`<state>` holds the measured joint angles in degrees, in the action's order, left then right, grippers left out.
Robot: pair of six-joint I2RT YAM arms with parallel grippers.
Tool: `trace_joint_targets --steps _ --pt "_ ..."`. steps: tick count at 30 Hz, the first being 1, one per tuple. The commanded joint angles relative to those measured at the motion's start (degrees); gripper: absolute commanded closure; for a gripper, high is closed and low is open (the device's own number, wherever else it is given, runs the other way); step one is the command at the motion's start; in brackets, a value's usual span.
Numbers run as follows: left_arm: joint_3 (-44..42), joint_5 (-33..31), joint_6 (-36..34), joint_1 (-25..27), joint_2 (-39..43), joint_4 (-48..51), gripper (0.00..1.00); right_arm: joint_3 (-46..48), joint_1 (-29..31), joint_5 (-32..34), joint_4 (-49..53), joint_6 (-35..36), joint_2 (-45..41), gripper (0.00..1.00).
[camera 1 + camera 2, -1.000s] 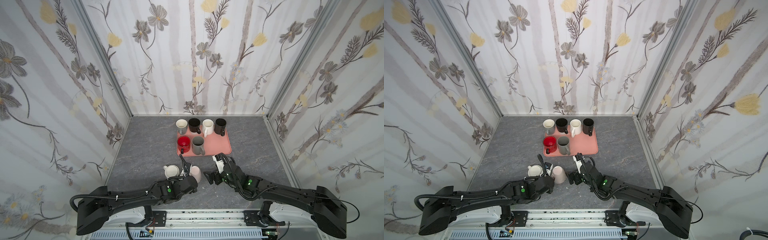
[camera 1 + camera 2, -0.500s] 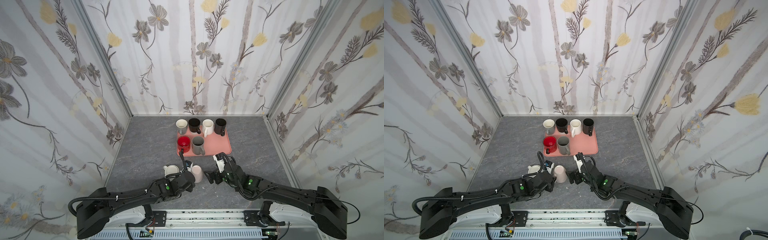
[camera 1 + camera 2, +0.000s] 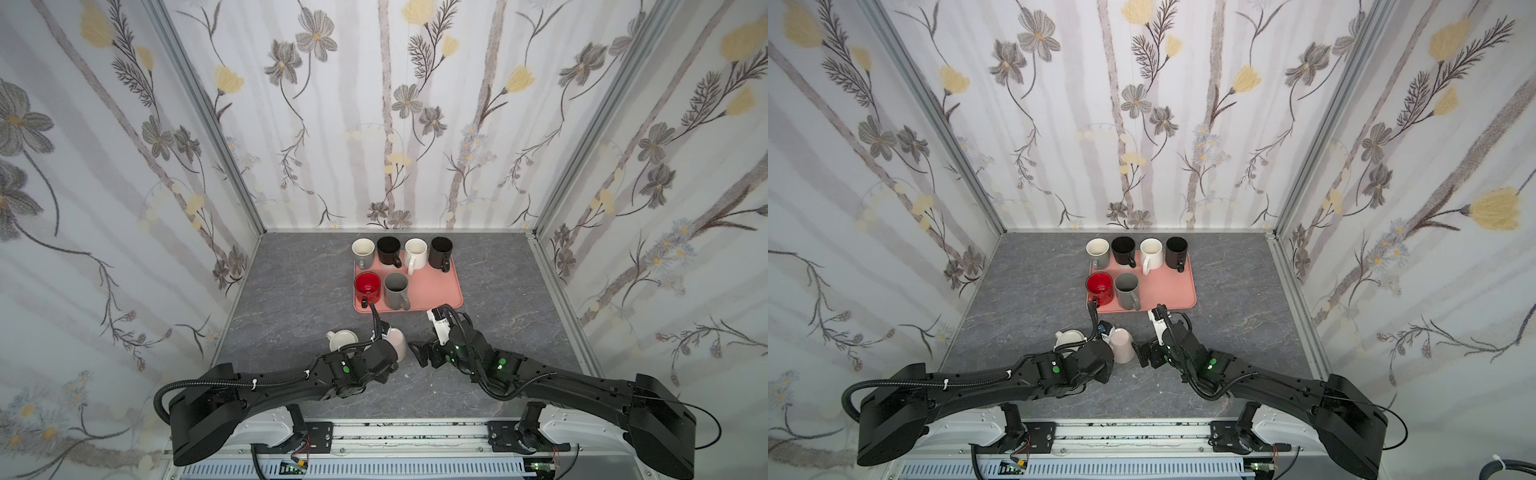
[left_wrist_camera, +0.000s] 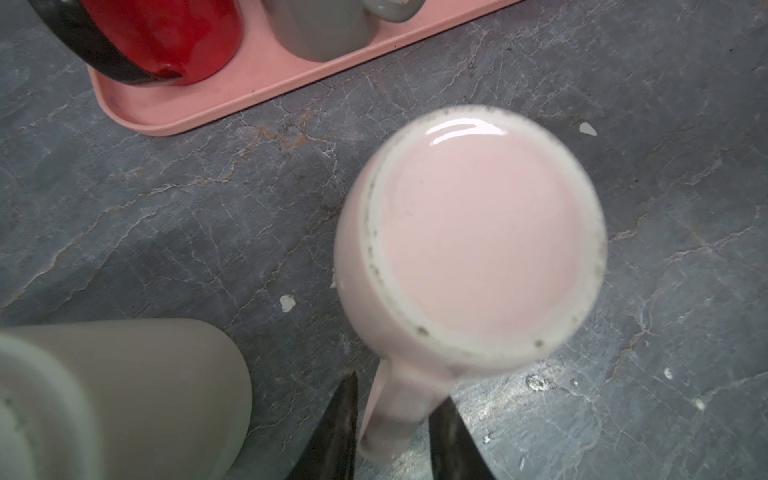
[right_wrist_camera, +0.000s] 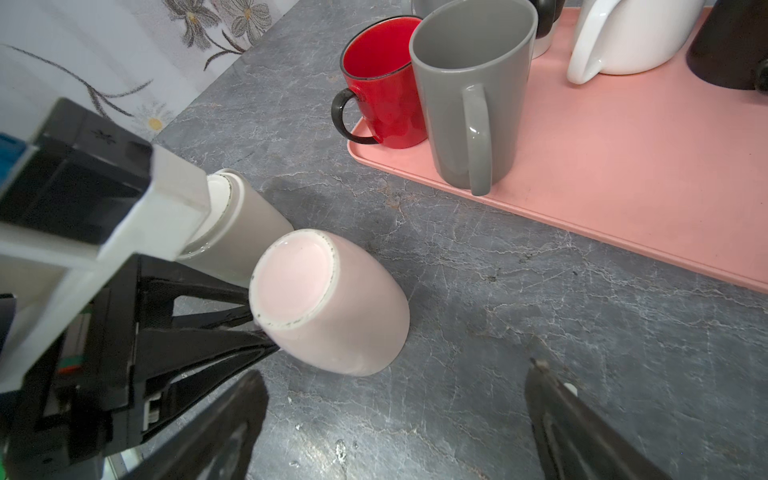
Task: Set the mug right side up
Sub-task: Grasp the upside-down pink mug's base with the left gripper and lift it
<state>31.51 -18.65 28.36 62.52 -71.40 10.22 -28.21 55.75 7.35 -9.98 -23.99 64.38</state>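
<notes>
**Desk and arms.** The grey marbled desk [image 3: 291,299] lies under both arms. In both top views the left arm [image 3: 270,386] covers part of the beige mug [image 3: 341,338] and much of the pink mug [image 3: 398,343].

**Tray.** The pink tray [image 3: 436,291] lies toward the back of the desk and carries six upright mugs. Both wrist views cut it off, and the right wrist view crops the back row to fragments.

**Pink mug.** It sits on the desk in front of the tray, just beside the beige mug and between the two pincers. It is mouth-down with its base raised. It stands upright on its rim, with the mouth flat on the desk.

**Handle.** The handle [image 4: 390,411] points back toward the left arm. It shows only in the left wrist view, and is blurred there.

**Left pincer** [image 4: 399,388]. Its fingers are closing on the handle from either side.

**Right pincer** [image 5: 395,370]. Its fingers are spread wide and empty, near the pink mug but apart from it. Only the finger ends show.
</notes>
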Motion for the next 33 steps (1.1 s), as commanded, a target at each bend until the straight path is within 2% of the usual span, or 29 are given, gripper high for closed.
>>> trace_joint_targets --steps 1,18,22,28,33 --pt "0.71 -2.94 -1.47 0.04 -1.46 -1.34 0.73 0.34 -0.15 -0.67 -1.44 -0.78 -0.61 0.04" --pt "0.22 -5.34 -3.45 1.52 -1.71 -3.96 0.89 0.75 -0.51 -0.85 -1.59 -1.5 -1.69 0.04" --pt "0.9 -6.79 -3.57 2.54 -1.72 -3.98 1.0 0.78 -0.55 -0.94 -1.64 -2.08 -2.35 0.04" --pt "2.33 -9.71 -3.54 4.07 -0.94 -4.84 1.0 1.71 -0.55 -0.68 -2.88 -3.36 -5.54 0.04" --pt "1.47 -9.73 -2.49 3.78 5.93 -8.9 1.0 3.4 -0.55 -0.85 -5.4 -4.86 -10.33 0.04"
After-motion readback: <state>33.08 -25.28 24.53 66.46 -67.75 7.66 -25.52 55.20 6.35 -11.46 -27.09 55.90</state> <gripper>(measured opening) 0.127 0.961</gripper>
